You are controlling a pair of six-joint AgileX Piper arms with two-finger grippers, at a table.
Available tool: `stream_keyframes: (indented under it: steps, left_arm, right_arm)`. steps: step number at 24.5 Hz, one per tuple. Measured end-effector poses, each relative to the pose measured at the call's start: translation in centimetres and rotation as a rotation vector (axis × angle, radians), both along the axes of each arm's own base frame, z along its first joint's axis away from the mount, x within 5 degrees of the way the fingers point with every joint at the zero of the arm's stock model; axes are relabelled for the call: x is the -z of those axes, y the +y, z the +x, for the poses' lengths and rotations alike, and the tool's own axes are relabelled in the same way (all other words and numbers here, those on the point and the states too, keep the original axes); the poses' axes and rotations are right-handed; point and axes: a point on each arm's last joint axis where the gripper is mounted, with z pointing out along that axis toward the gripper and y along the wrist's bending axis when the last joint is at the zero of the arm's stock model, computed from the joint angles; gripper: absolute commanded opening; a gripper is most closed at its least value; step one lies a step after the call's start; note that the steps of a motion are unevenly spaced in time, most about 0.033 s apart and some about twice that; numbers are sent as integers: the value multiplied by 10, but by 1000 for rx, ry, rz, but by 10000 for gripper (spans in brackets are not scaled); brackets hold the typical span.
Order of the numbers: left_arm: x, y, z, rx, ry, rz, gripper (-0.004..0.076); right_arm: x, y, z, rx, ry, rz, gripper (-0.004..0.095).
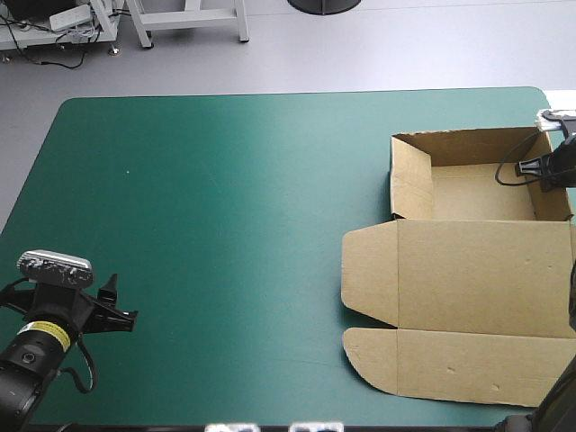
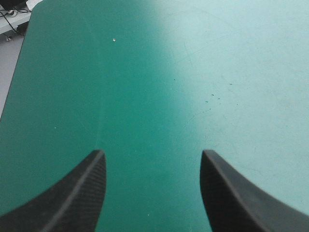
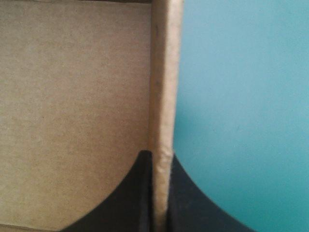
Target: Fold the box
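The brown box (image 1: 477,270) lies at the table's right side as an open tray with its lid spread flat toward the near edge. Its walls stand raised around the tray floor (image 1: 477,191). My right gripper (image 1: 547,169) is at the tray's right wall. In the right wrist view, the right gripper (image 3: 159,159) is shut on that wall (image 3: 165,72), one finger inside the tray and one outside. My left gripper (image 1: 121,301) hovers near the table's front left corner, far from the box. In the left wrist view, the left gripper (image 2: 153,153) is open with only cover beneath.
The teal-green cover (image 1: 225,225) stretches bare from the box to the left edge. The lid's two rounded side flaps (image 1: 369,270) point toward the table's middle. The box's right side runs close to the table's right edge.
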Motion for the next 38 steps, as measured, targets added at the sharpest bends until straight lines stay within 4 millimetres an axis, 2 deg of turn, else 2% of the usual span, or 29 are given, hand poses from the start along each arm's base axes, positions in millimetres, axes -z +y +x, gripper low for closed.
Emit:
stream_keyframes:
  steps: [2,3,4,5,6,7,11,14,15,18,22,25,28,32,37,38]
  left_arm:
    - [0,0,0,-1,0,1,412]
    - [0,0,0,-2,2,2,412]
    - [0,0,0,-4,6,3,412]
    - [1,1,0,-5,8,4,412]
    - [1,1,0,-5,9,4,412]
    - [1,1,0,-5,9,4,412]
    - [1,1,0,-5,9,4,412]
    - [1,1,0,-5,8,4,412]
    - [0,0,0,-3,4,2,412]
    - [-1,-1,0,6,-10,-4,412]
    - [-2,-2,1,16,-24,-14,412]
    - [-2,-2,1,18,-26,-17,412]
    - [-2,-2,1,19,-28,-17,412]
    - [-2,-3,1,21,-31,-25,412]
    - [-4,-6,2,39,-52,-55,412]
    - [-6,-7,3,52,-70,-72,412]
  right_arm:
    - [5,0,3,-21,2,-1,102]
    - [5,-1,3,-24,4,-3,219]
    - [6,-1,3,-29,6,-7,273]
    - [6,-1,3,-31,6,-7,412]
    - [5,-1,3,-32,4,-9,509]
    - [3,-1,3,-34,-2,-12,550]
    - [-16,-1,5,-20,-60,-14,551]
    - [-59,17,-8,-68,-200,65,543]
    - [-84,28,-20,-101,-272,99,538]
    - [-128,46,-47,-151,-392,126,530]
    - [-175,71,-95,-217,-521,122,530]
    - [-194,91,-134,-261,-612,122,530]
    - [-198,113,-177,-296,-709,87,525]
    - [-180,136,-225,-311,-806,34,525]
    - [-134,151,-267,-307,-882,-1,525]
    - [-114,154,-276,-305,-892,3,521]
